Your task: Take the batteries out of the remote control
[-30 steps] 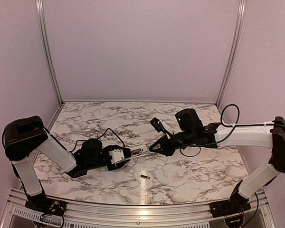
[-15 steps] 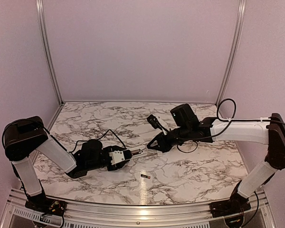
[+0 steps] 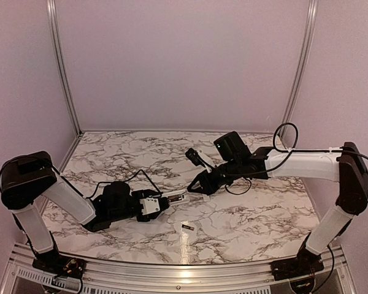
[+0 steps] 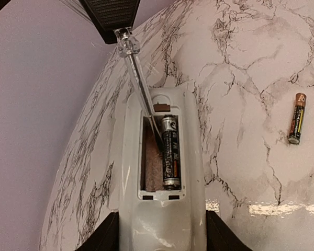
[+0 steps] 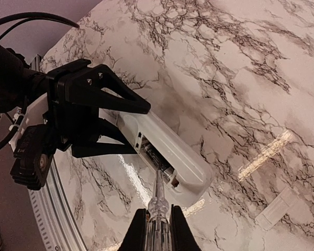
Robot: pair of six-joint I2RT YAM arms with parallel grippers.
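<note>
Remote control [image 4: 191, 157] sat mid-frame, clamped in left gripper [image 4: 164, 232] — one battery [image 4: 170, 151] along the right edge of its recess [image 4: 152, 164]. Right gripper [image 5: 158, 222] held screwdriver [image 5: 158, 201], tip in the open half beside it; second battery [image 4: 297, 118] lay loose, far right.

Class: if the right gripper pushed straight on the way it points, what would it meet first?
The right gripper holds a screwdriver tipped into the remote control; likely its battery first, though depth is unclear.

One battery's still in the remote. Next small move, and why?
Probably lever the screwdriver tip under the seated battery to pop it out: the tip rests beside it inside the remote, which the left tool grips.
</note>
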